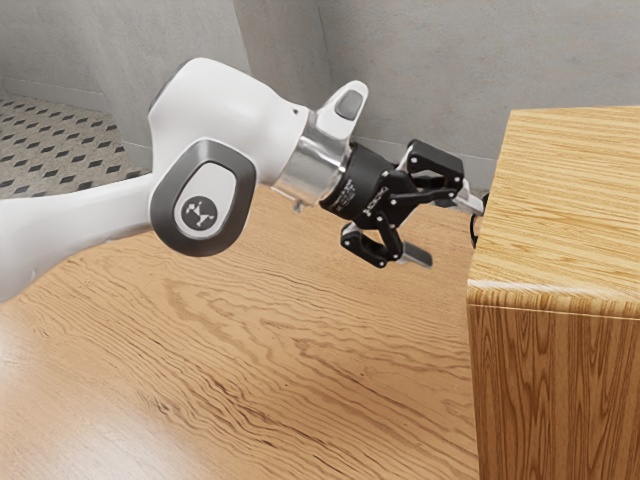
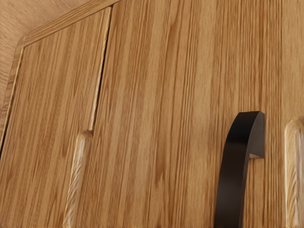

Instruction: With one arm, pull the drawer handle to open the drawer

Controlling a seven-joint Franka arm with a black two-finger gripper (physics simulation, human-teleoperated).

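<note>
A wooden cabinet [image 1: 560, 290] stands at the exterior view's right, with its front face turned toward my arm. A black curved drawer handle [image 2: 237, 171] juts from that wood-grain front; in the exterior view a sliver of the handle [image 1: 477, 228] shows at the cabinet's edge. My black gripper [image 1: 443, 230] reaches in from the left, open, with its fingers spread one above the other. The upper fingertip [image 1: 468, 203] is close to the handle; whether it touches is unclear. Nothing is held between the fingers.
The cabinet front [image 2: 156, 95] is split into panels by narrow seams, with rounded wooden ridges [image 2: 76, 180] on it. A broad wooden tabletop [image 1: 250, 360] lies under the arm. Grey walls and a patterned floor [image 1: 60, 140] are behind.
</note>
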